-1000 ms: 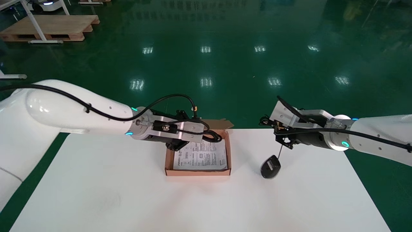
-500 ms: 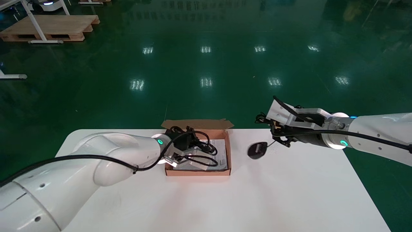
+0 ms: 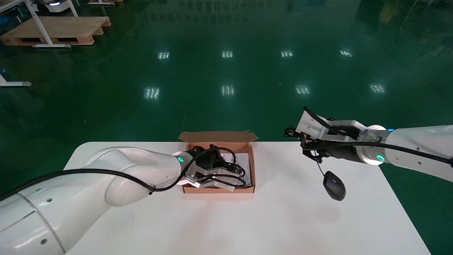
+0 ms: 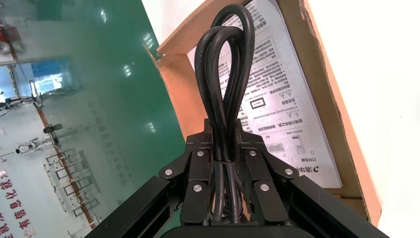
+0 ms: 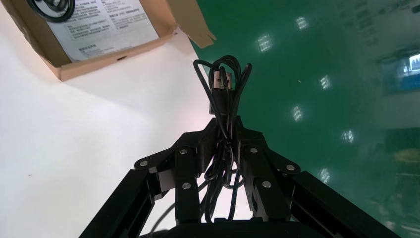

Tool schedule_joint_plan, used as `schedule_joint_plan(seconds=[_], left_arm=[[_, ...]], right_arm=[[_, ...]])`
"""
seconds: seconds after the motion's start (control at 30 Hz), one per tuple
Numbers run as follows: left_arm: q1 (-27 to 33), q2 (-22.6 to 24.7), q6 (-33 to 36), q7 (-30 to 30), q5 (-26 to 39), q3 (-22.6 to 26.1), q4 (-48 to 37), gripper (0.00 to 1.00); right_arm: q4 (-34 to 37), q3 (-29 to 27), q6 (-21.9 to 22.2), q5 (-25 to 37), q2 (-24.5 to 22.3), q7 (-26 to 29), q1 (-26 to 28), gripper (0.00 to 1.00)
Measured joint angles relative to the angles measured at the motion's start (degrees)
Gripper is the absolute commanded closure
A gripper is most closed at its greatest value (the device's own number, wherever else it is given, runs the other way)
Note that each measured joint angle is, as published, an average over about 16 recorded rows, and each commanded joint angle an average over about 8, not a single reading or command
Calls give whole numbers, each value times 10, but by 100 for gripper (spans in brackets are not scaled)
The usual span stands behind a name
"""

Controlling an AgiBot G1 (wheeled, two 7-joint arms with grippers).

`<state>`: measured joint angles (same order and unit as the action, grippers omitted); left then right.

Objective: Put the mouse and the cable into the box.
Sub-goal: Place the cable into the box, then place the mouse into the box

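The white table (image 3: 247, 226) carries an open cardboard box (image 3: 252, 166) at its far edge, and only the left arm is busy over it. The left tool (image 4: 225, 148) is low over the box, clenched on the thick black cable (image 4: 229, 74), whose folded loops stick out past the fingertips above the printed leaflet (image 4: 285, 104) lining the box floor. The right tool (image 5: 225, 144) hangs above the table well to the right of the box, clamped on the bundled mouse cord (image 5: 223, 84). The mouse (image 3: 334, 189) dangles beneath it on a short free length, apparently clear of the table (the gap itself is hard to judge). The step in hand looks like laying the cable down. To do it well, the left tool should sink until the loops rest on the leaflet, favouring one side so that floor is left for the mouse. It should let go only once the whole bundle sits inside the walls. A straight lift out would then suit best, since a springy loop could catch a finger and drag the light box along. The right arm's carry likely calls for a slow, level path, because a hanging mouse tends to swing. The mouse should touch down first on the free floor, and the cord bundle should be lowered after it.
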<state>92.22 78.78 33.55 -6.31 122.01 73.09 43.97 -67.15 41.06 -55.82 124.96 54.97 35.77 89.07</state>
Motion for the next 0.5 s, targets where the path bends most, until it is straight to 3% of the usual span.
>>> schedule_joint_plan(seconds=[0.5], left_arm=[[1,-6,0,-3,0,-6,5,0]], right_arm=[[4,0,0,0,0,-2,0,100]])
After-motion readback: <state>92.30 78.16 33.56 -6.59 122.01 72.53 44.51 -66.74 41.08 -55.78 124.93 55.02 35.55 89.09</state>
